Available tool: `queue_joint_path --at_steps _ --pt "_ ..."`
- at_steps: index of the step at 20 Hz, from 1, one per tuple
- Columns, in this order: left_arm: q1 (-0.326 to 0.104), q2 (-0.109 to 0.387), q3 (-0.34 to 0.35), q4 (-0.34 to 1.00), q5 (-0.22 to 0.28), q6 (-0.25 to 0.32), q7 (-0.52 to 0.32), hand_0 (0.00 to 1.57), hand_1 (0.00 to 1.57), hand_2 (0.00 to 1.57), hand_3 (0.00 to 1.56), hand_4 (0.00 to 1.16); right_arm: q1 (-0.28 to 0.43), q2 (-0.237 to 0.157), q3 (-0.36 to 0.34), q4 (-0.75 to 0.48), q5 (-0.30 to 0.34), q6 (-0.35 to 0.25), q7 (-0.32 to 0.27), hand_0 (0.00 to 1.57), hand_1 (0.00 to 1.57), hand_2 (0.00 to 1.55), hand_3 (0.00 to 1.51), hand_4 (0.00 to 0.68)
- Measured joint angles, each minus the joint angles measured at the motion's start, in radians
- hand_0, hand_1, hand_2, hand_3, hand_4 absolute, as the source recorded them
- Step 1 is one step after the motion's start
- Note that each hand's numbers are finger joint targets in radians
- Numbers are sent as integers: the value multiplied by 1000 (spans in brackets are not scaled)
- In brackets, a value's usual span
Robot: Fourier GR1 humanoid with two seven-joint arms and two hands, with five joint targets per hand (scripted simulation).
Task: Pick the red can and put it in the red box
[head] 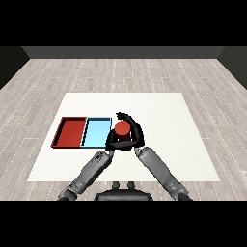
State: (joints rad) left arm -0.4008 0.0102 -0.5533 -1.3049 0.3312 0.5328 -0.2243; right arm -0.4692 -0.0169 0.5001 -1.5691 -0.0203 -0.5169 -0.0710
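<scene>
The white table lies on a grey plank floor.

Red tray: lies flat at the 9 o'clock side of the table. Its whole rim shows and its floor shows bare.

Light blue tray: lies just to the right of the red tray, its long edge against the red tray's. Its right edge is partly covered by the left hand.

Left hand: the grey forearm enters from 7 o'clock and ends at the right edge of the light blue tray. The hand shows only as a dark shape merged with the right hand. Whether its fingers are straight or curled cannot be told.

Red can: stands upright, just right of the light blue tray and outside both trays. Only its round top and a strip of its side show; the lower body is hidden by the hands. Whether its base rests on the table cannot be told.

Right hand: the forearm enters from 5 o'clock. The fingers curl over the far side of the can from 12 o'clock to 3 o'clock, grasping it. The palm side is hard to separate from the left hand.
</scene>
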Motion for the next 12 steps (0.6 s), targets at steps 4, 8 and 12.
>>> queue_joint_path --at_steps 4,8,12 --pt "10 -1 19 -1 -23 -10 4 1571 1571 1571 1502 1132 8 10 -10 12 21 -7 -12 0 0 0 0 0" --pt "15 -3 8 0 -16 -10 -15 1571 1571 1571 1493 1139 21 13 -19 -3 22 -29 -10 0 0 0 0 0" --pt "31 -6 9 -23 -35 -5 -6 1571 1571 1571 1489 1137 9 16 -59 4 35 -12 4 0 0 0 0 0"
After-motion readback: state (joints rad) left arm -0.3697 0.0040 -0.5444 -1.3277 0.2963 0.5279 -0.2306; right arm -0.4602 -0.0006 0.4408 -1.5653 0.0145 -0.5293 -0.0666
